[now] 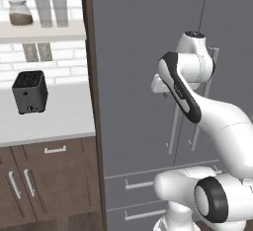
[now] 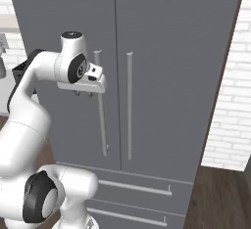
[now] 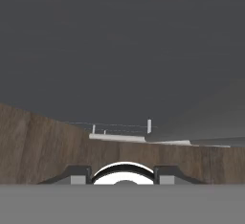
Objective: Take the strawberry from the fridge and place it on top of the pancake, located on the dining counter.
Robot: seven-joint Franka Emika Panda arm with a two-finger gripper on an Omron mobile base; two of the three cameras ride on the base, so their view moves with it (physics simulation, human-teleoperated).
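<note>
The fridge [image 1: 138, 52] [image 2: 171, 37] stands tall and grey right ahead, both doors shut, so the strawberry is hidden. My gripper [image 2: 82, 94] [image 1: 167, 95] hangs in front of the left door, pointing down, just left of that door's long bar handle [image 2: 101, 115] and clear of it. In the hand view the gripper [image 3: 123, 175] looks down along the grey door [image 3: 119, 50] to a drawer handle [image 3: 119, 137] and the wood floor; its fingertips [image 3: 79, 174] stand apart with nothing between them. The pancake and the dining counter are out of view.
The right door's handle [image 2: 129, 105] runs beside the left one, with two drawers [image 2: 137, 186] below. To the fridge's left a black toaster [image 1: 29, 92] sits on a white counter [image 1: 64, 116] under a shelf of jars [image 1: 21, 13]. A white brick wall [image 2: 235, 101] closes the right.
</note>
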